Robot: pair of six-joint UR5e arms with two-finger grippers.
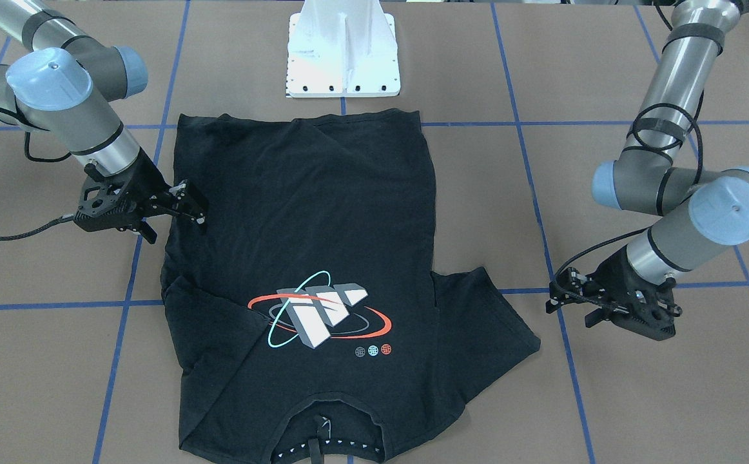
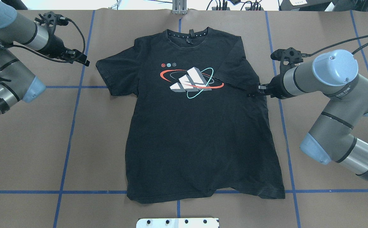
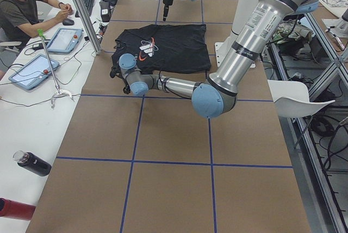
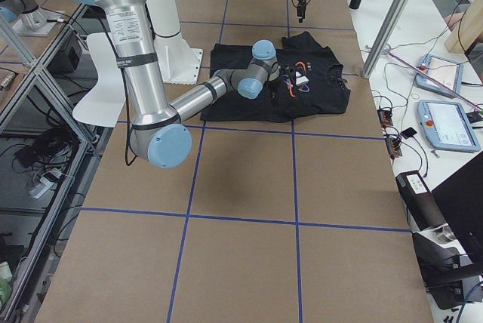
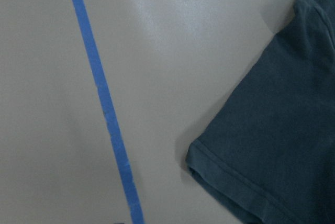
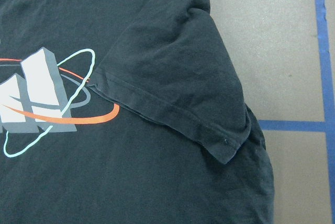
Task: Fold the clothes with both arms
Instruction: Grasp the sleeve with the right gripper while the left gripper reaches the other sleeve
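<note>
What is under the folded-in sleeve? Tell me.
The sleeve lies on the front of the T-shirt, its hem at the edge of the print. Whatever fabric or print it covers is hidden.

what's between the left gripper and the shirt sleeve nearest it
Just bare brown table between the left gripper and the T-shirt sleeve, with a blue tape line passing about under the gripper. The front-facing view shows it.

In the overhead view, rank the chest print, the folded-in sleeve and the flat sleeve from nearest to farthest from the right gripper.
From the right gripper:
1. Folded-in sleeve, right beside it.
2. Chest print, toward the middle.
3. Flat sleeve, far side, view's left.
</note>
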